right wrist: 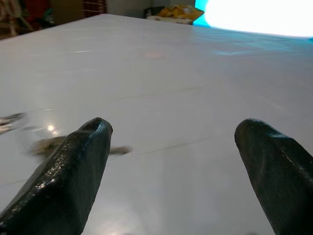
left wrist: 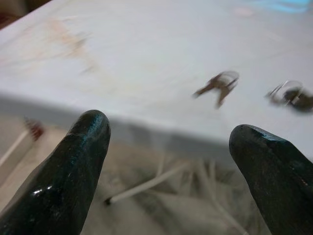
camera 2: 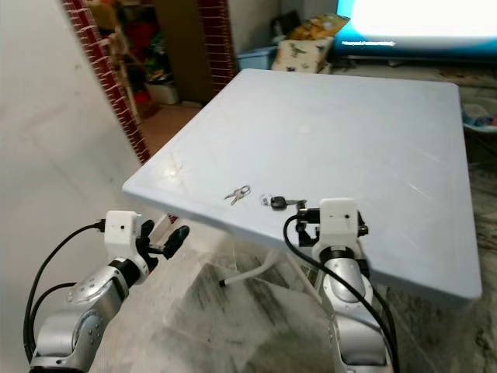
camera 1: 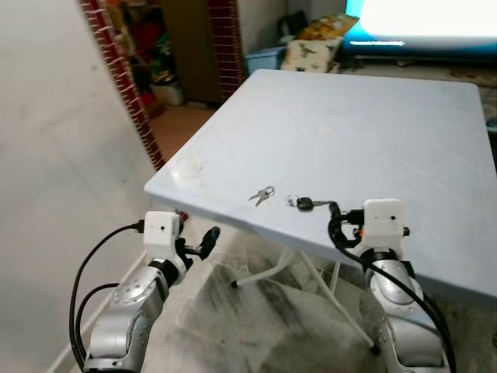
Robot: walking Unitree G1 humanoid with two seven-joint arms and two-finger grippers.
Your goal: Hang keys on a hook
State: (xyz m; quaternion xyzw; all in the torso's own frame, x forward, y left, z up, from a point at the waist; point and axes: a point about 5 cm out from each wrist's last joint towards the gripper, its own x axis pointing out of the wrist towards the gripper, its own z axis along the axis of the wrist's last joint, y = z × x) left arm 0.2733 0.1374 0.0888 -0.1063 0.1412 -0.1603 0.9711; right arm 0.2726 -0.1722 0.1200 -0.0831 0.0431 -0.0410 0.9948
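The step in hand looks like the approach to the pickup: nothing is gripped yet, and no hook can be made out, so the hanging lies well ahead. 2 sets of keys lie on the pale blue table point(camera 1: 373, 116) near its front edge. The black-headed key point(camera 1: 304, 203) sits just ahead of the right gripper point(right wrist: 173, 161) and slightly toward its inner side, near but not touching. The small silver keys point(camera 1: 262, 194) lie a little further off on that same side, between the 2 grippers.

The right arm is raised, its wrist above the table top, fingers spread wide and pointing across the tabletop. In the right wrist view the dark key appears just beside the nearer finger point(right wrist: 68, 176), outside the gap.

The left gripper point(left wrist: 171, 166) is held just above table height, short of the edge, also wide open and empty, aimed at the silver keys ahead of it.

The next move probably calls for the right gripper to shift inward until the dark key sits between its fingers, then lower onto the surface and close. Flat keys on a smooth top may slide or slip from the fingertips.
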